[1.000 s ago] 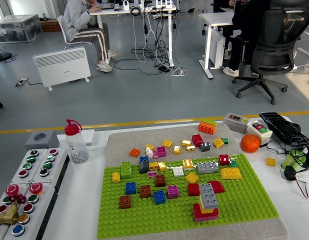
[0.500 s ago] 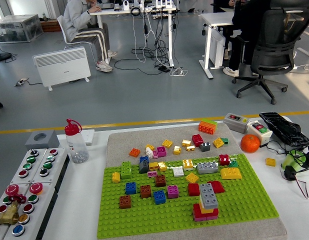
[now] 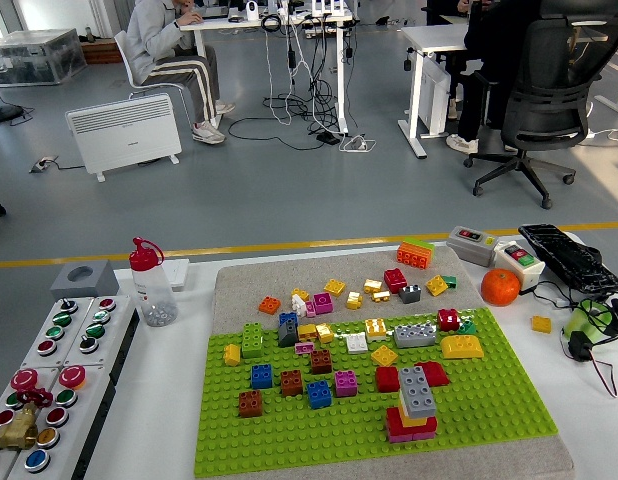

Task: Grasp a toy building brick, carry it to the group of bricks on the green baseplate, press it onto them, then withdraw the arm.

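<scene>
We see no change from a second ago: no brick has moved, and no robot hand shows, so we cannot tell their state. A grey brick (image 3: 417, 391) tops a stack at the near right of the green baseplate (image 3: 489, 410). That fits a withdrawn arm or one yet to reach. Loose bricks (image 3: 289, 383) crowd the baseplate's middle and back; an orange (image 3: 500, 287) sits far right on the bench (image 3: 169, 400).
</scene>
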{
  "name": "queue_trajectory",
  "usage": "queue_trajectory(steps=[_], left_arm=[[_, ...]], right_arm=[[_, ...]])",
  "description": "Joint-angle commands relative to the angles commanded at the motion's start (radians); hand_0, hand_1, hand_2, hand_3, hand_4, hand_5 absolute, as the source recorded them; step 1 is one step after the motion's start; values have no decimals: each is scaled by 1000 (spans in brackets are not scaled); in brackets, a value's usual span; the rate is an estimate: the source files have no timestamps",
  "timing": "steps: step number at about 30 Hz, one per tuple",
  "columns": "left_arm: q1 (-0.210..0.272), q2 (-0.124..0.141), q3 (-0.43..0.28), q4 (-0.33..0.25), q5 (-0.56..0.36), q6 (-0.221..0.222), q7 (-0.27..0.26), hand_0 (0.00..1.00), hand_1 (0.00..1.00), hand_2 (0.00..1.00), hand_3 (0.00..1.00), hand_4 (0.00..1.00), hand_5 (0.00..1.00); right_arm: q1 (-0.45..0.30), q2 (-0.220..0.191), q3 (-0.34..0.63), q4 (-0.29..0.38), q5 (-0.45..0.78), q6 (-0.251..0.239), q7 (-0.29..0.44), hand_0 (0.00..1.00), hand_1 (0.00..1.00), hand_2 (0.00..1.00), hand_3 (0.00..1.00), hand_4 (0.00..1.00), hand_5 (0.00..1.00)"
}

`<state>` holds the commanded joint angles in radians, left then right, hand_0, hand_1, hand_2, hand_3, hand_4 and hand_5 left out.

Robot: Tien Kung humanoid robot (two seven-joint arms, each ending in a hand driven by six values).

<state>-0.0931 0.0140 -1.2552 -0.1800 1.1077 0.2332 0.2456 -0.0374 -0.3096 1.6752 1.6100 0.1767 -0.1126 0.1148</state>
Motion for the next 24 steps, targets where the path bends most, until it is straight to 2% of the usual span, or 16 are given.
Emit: queue_trajectory(steps=[18, 24], left_arm=[[11, -1, -9, 0, 18, -2, 2, 669, 619, 584, 463, 238, 998], [7, 0, -12, 0, 14, 0, 0, 669, 619, 584, 463, 238, 998]], right_arm=[[-11, 2, 6, 0, 8, -1, -2, 875, 822, 836, 820, 518, 683], [-8, 5, 10, -2, 14, 15, -18, 870, 818, 827, 802, 521, 671]])
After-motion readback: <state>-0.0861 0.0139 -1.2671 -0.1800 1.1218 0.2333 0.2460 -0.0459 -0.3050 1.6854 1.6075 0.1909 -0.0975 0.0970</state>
